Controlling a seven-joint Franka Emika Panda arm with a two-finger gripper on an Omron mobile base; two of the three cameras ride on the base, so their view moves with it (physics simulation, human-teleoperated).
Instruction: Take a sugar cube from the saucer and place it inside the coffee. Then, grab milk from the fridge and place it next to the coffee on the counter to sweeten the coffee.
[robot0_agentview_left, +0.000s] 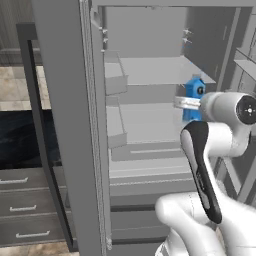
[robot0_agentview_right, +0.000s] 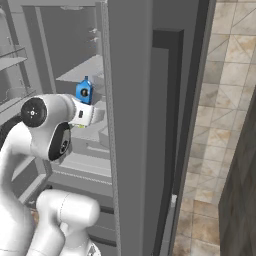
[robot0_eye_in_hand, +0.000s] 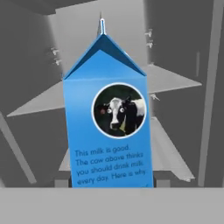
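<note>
The milk (robot0_eye_in_hand: 107, 127), a bright-blue gabled carton with a cow picture, stands upright inside the open fridge (robot0_agentview_left: 150, 70), above a grey shelf. My gripper (robot0_eye_in_hand: 111, 183) reaches into the fridge, and its fingers sit against both sides of the carton's lower part, shut on it. From the left base view the milk (robot0_agentview_left: 194, 92) shows just past the hand (robot0_agentview_left: 187, 103). From the right base view the milk (robot0_agentview_right: 84, 91) sits above the hand (robot0_agentview_right: 86, 112). A strip of the black counter (robot0_agentview_left: 20, 140) lies to the left. The sugar cube, saucer and coffee are out of view.
The open fridge door (robot0_agentview_left: 70, 125) stands close on the left of the arm, its door bins (robot0_agentview_left: 115, 80) facing in. Grey shelves and drawers (robot0_agentview_left: 150, 150) fill the fridge below the carton. Dark drawers with silver handles (robot0_agentview_left: 22, 207) sit under the counter. Tiled floor (robot0_agentview_right: 220, 125) lies to the right.
</note>
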